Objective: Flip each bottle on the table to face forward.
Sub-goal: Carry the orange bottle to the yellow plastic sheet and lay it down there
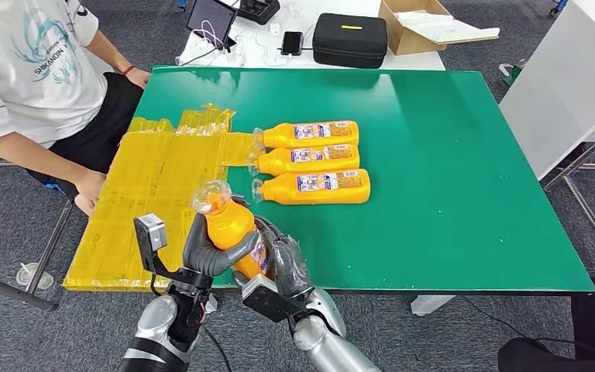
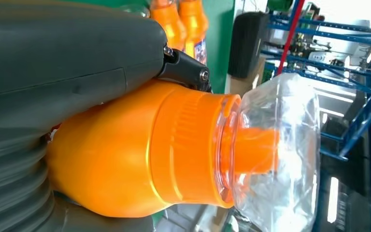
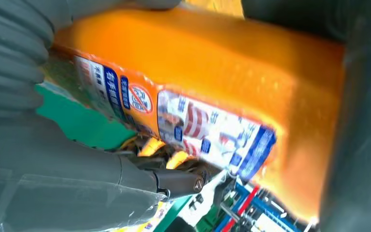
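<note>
Above the bench's point(image 1: 465, 194) near edge, the left robot hand point(image 1: 211, 249) and right robot hand point(image 1: 287, 263) both grip one orange bottle point(image 1: 231, 226); three bottles point(image 1: 314, 163) lie mid-bench.

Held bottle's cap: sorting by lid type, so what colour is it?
Clear, over an orange collar and spout; held bottle's cap shows best in the left wrist view.
</note>
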{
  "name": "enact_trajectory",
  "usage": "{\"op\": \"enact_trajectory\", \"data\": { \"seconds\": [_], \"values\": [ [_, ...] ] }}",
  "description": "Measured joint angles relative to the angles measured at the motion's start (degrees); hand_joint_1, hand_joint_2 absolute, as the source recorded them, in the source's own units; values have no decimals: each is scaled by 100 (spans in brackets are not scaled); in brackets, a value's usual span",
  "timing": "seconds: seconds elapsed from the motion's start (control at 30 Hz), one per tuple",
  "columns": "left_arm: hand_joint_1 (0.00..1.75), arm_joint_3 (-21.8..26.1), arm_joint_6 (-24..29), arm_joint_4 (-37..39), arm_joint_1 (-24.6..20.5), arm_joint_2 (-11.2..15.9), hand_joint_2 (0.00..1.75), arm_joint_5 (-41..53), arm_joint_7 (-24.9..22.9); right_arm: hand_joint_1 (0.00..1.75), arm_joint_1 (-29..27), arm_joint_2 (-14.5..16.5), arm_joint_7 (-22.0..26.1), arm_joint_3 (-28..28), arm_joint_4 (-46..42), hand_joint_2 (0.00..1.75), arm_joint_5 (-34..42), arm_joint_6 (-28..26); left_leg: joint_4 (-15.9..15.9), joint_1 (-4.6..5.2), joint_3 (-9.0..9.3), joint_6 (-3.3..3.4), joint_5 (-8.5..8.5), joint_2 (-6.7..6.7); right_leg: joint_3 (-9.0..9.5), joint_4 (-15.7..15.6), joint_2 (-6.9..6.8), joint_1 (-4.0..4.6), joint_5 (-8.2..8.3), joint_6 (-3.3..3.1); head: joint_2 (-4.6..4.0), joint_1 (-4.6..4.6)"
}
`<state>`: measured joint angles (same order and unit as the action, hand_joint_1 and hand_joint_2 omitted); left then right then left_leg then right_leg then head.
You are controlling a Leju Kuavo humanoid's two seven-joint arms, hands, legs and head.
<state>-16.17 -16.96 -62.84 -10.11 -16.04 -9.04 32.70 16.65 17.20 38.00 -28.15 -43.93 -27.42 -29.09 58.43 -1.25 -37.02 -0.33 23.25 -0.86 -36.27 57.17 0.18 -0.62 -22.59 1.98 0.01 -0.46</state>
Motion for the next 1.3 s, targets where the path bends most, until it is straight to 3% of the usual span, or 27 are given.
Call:
{"op": "enact_trajectory", "data": {
  "seconds": [0.43, 0.8, 0.9, 0.93, 1.03, 1.07, 1.17, 1.3],
  "values": [
    [175, 394, 616, -223, -204, 46, 175, -362, -2, 0, -204, 25, 17, 49, -985, 0, 555, 322, 0, -1, 0, -2, -2, 0, -1, 0, 0, 1, 0, 0, 0, 0],
    [175, 460, 650, -258, -228, 58, 175, -351, 7, 0, -248, 24, 18, 53, -1150, 0, 574, 341, 0, -1, 0, -2, -2, 1, -1, 0, 0, 0, 0, 0, 1, 1],
    [175, 560, 992, -262, -266, 67, 175, -248, 131, 0, -373, 2, 22, 57, -1456, 0, 654, 362, 0, -1, 0, -2, -2, 0, -1, 0, 0, 0, 0, 0, 0, 1],
    [175, 662, 1591, -277, -345, 99, 175, 167, 303, 0, -495, -22, 58, 52, -1756, 0, 753, 316, 0, -1, 0, -3, -2, 0, -1, 0, 0, 1, 0, 0, -1, 0],
    [175, 885, 4460, -101, -981, 464, 175, 3566, 606, 0, -809, -122, 194, -98, -2873, 0, 1292, 53, 0, -5, 1, -8, -9, -2, -1, 1, -1, 4, 0, -1, -1, 0],
    [175, 882, 5026, 102, -1228, 609, 175, 4628, 511, 0, -830, -146, 205, -172, -3091, 0, 1437, 28, 0, -6, 1, -10, -12, -3, 1, 1, -2, 5, 0, -2, -1, 1],
    [175, 839, 5479, 828, -1731, 890, 175, 6016, 229, 0, -830, -183, 209, -334, -3356, 0, 1622, 71, -1, -5, 2, -12, -17, 5, -1, 2, 2, 4, 10, -12, -1, -1],
    [175, 739, 5533, 1741, -2180, 1167, 175, 6934, -100, 0, -831, -249, 210, -511, -3579, 0, 1732, 81, -1, -4, 3, -13, -17, 27, -6, 2, 10, 4, 17, -20, 1, 1]
  ]
}}
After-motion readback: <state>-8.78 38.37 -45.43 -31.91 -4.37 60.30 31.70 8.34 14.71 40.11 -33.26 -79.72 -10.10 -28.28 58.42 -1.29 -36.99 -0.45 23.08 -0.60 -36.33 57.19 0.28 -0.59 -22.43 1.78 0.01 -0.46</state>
